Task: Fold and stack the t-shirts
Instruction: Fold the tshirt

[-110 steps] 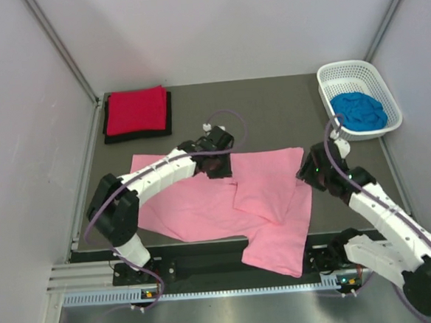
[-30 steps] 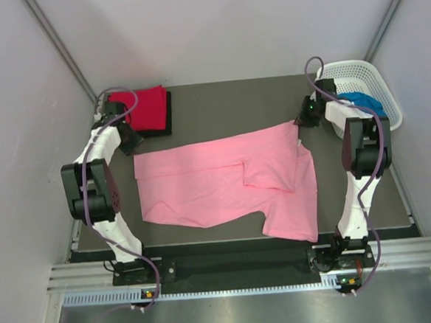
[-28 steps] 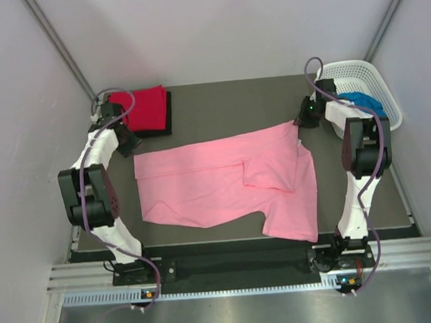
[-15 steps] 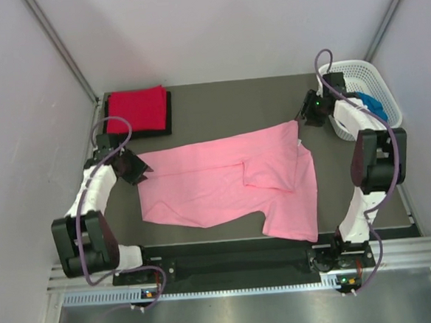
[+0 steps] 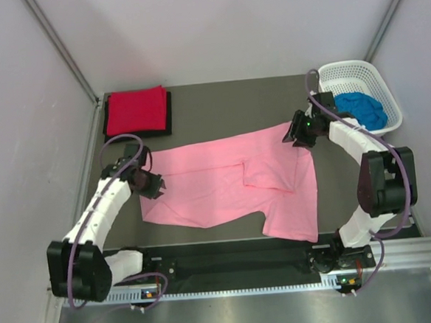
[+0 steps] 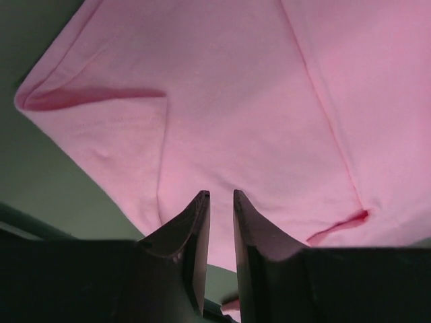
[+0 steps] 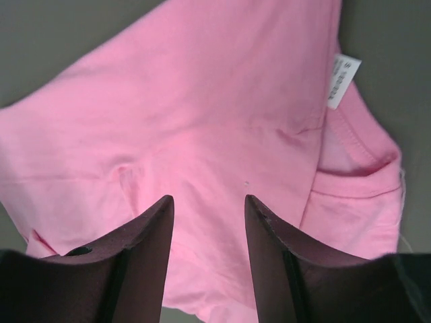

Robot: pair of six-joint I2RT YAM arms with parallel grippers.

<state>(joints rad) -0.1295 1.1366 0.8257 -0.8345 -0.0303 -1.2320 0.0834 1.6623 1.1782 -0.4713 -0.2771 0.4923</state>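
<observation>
Pink t-shirt (image 5: 224,179) lies spread mid table (image 5: 226,105), one flap folded over. L pincer (image 5: 155,186) at its left edge, jaws narrow, nothing pinched. R pincer (image 5: 296,130) over far-right corner, jaws wide. Bare table beyond far edge.

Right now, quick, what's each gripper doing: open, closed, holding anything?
Left gripper: jaws nearly together over the pink t-shirt; nothing pinched.
Right gripper: open above the same shirt, holding nothing.
</observation>
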